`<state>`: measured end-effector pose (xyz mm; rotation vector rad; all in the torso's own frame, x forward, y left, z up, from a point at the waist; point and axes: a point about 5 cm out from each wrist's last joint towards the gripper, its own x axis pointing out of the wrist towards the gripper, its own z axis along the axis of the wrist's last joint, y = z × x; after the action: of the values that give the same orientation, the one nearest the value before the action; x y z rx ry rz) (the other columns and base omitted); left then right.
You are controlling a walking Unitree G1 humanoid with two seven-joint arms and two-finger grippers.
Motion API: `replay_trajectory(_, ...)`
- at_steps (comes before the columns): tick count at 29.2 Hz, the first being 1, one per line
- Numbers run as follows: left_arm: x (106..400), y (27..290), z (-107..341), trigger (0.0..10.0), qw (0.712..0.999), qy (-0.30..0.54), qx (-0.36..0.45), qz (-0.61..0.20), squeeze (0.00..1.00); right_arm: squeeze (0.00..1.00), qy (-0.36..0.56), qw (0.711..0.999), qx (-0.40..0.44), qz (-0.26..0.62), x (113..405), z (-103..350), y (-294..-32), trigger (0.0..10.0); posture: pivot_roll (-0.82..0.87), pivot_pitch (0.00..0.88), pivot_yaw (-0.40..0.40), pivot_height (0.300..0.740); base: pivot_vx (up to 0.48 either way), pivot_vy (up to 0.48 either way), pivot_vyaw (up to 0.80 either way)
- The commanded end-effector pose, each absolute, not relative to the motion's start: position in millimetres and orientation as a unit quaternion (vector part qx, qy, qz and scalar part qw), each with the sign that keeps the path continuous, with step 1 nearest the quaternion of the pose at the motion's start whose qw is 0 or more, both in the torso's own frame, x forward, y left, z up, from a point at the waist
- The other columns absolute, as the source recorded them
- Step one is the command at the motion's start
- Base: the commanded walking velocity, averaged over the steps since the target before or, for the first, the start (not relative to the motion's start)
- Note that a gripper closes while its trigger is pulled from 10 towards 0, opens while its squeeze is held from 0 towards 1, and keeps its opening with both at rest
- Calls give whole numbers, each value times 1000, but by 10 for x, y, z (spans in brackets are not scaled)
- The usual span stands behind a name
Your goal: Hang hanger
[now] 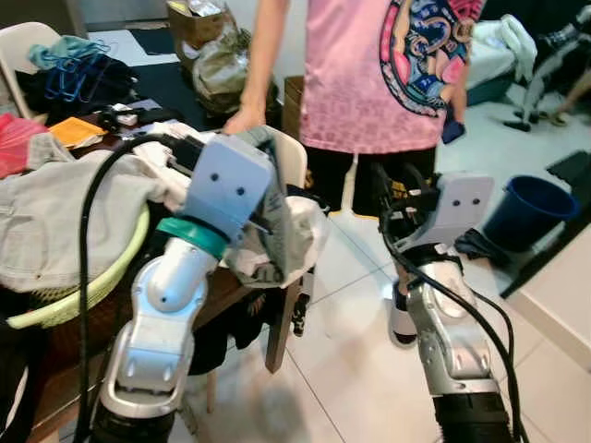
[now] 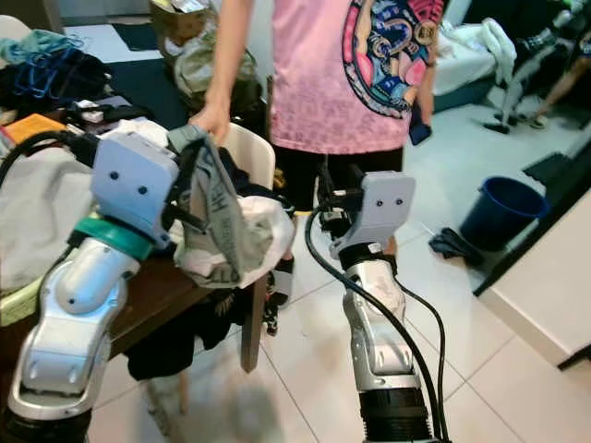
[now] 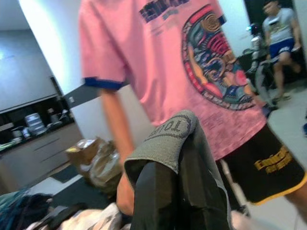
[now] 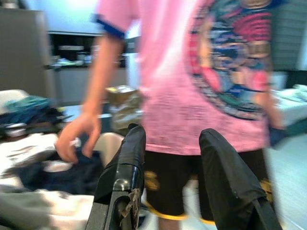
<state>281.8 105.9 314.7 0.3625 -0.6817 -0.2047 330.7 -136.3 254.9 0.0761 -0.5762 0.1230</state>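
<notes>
My left gripper (image 1: 266, 189) is raised at the table's edge and shut on a grey garment (image 3: 168, 139) with a lettered band. The cloth drapes over its fingers (image 3: 156, 201) and hangs down (image 2: 226, 231) onto a white bundle. My right gripper (image 4: 172, 163) is held up open over the tiled floor, with nothing between its black fingers (image 4: 122, 175). It points at a person in a pink shirt (image 1: 369, 74) who stands just beyond both arms. What look like blue hangers (image 1: 69, 78) lie on dark clothes at the far left of the table.
The person's hand (image 1: 242, 120) rests by the white chair back (image 1: 294, 157). A green-rimmed basket (image 1: 74, 300) heaped with pale laundry sits on the table to my left. A blue bucket (image 1: 536, 212) stands on the floor at right. Another person (image 3: 278, 33) stands far behind.
</notes>
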Motion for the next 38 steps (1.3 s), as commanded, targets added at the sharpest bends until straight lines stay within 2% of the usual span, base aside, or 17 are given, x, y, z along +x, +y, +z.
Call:
replay_trajectory(1,2814,1000,3173,10000,920,-333,166,-123,0,0,-281,958,48,37,3299,2535,-1463,10000,-27,114,16,740,0,0,-800)
replay_trajectory(9,2823,997,3161,10000,933,-301,117,-159,0,0,-287,957,44,22,3261,2559,-1516,10000,-52,108,41,740,0,0,-800)
replay_trajectory(15,2845,1027,3083,10000,947,-269,89,-152,0,0,-297,954,29,14,3235,2592,-1524,10000,-65,103,51,740,0,0,-800)
replay_trajectory(25,2946,1108,2801,10000,966,-212,68,-132,0,0,-294,956,17,17,3200,2575,-1516,10000,-83,108,52,740,0,0,-800)
replay_trajectory(38,2959,1114,2642,10000,974,-172,49,-137,0,0,-288,957,12,24,3193,2558,-1494,10000,-93,106,48,740,0,0,-800)
